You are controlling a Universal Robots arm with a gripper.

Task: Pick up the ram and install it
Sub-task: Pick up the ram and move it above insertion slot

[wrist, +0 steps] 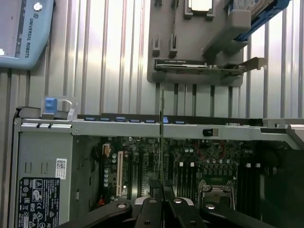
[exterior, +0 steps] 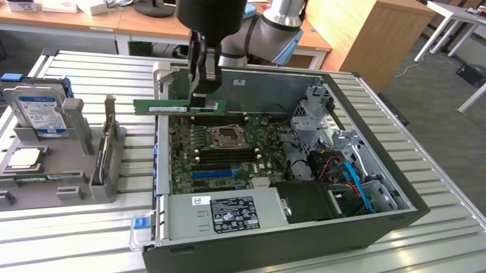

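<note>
Item 1: ram, green stick with white label, held level and on edge, pinched near 1 end between the gripper jaws. Location: above the open computer case, over the middle of the motherboard, free end reaching toward the exterior view's left. Item 2: hard drive, upright in the gray rack, well apart.

Open computer case beside hard drive
</note>
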